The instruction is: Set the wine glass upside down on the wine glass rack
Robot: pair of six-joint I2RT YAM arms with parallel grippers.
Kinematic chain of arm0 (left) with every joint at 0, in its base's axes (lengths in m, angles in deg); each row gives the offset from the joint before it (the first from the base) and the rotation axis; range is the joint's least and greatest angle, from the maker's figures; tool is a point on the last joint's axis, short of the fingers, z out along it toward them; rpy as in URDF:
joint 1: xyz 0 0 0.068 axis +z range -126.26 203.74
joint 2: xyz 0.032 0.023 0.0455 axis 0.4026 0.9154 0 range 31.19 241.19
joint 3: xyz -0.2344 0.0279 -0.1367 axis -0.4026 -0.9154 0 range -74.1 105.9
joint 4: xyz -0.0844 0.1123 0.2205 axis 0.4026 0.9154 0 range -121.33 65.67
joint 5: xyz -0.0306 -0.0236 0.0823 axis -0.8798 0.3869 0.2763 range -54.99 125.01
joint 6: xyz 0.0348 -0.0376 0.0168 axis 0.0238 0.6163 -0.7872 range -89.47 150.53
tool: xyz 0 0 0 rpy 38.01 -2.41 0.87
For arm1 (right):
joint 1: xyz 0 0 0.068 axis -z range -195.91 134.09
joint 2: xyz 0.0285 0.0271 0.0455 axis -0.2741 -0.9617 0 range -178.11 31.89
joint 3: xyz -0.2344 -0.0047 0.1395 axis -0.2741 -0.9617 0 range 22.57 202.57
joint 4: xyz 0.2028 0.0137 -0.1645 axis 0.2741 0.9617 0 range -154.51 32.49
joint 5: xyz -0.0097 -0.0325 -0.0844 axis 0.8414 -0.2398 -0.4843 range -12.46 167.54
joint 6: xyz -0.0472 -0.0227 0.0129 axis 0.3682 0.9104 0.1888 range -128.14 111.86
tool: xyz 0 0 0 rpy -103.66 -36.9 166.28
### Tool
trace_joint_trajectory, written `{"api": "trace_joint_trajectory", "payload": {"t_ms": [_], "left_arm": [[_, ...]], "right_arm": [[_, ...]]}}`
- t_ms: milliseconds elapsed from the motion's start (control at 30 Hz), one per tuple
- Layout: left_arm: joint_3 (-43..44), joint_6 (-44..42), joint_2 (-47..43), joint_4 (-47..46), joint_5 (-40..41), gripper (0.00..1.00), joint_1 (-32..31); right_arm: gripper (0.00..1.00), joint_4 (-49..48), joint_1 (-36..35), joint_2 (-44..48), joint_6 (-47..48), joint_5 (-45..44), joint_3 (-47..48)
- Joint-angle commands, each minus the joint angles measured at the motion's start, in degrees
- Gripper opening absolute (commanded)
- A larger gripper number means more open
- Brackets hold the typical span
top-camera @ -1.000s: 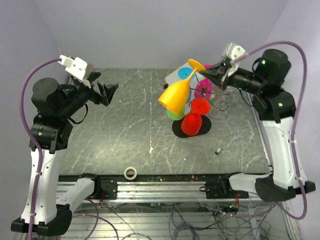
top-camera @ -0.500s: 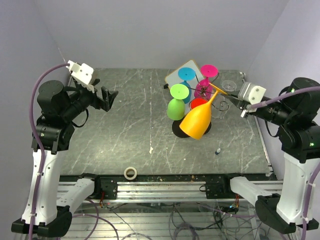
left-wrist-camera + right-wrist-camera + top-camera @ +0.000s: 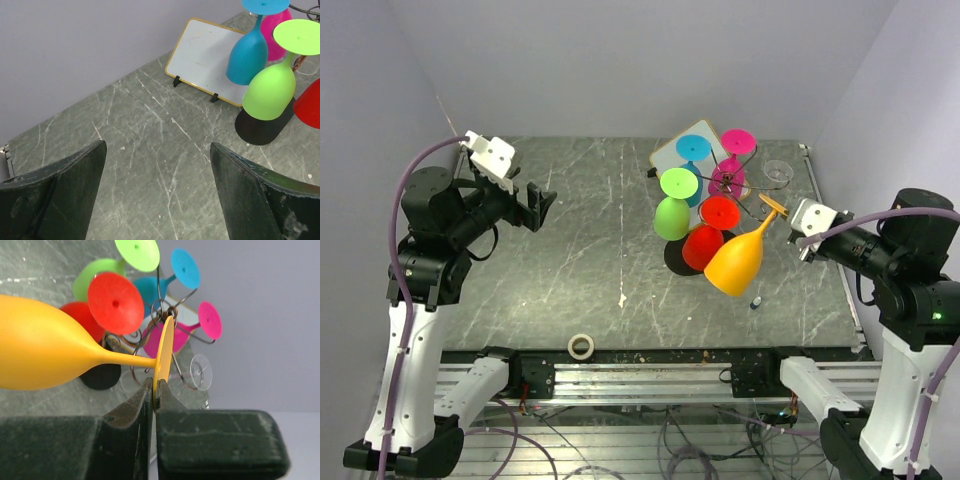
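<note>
Orange wine glass [image 3: 735,262] hangs tilted above the counter [image 3: 570,260], bowl low toward seven o'clock, its foot pinched edge-on between the closed right fingers [image 3: 132,410]. It is off the wine glass rack [image 3: 260,132], at the rack's five o'clock, near a red glass [image 3: 702,248] hung there. Left fingers [image 3: 65,190], at nine o'clock, stand spread wide and empty.

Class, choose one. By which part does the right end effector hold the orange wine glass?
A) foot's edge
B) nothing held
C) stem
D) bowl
A: the right end effector pinches the orange wine glass by the edge of its flat foot.
</note>
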Motion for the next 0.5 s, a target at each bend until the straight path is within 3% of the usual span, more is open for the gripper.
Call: {"api": "trace_joint_trajectory", "payload": {"t_ms": [0, 467], "left_arm": [[-0.9, -0.9, -0.6, -0.2, -1.6, 0.94, 0.3], [-2.0, -1.0, -1.0, -1.3, -3.0, 0.94, 0.3]], "right_arm": [[0.00, 2.2, 1.8, 1.8, 4.2, -3.2, -2.7], [0.00, 0.1, 5.5, 3.9, 9.4, -12.1, -9.9]]}}
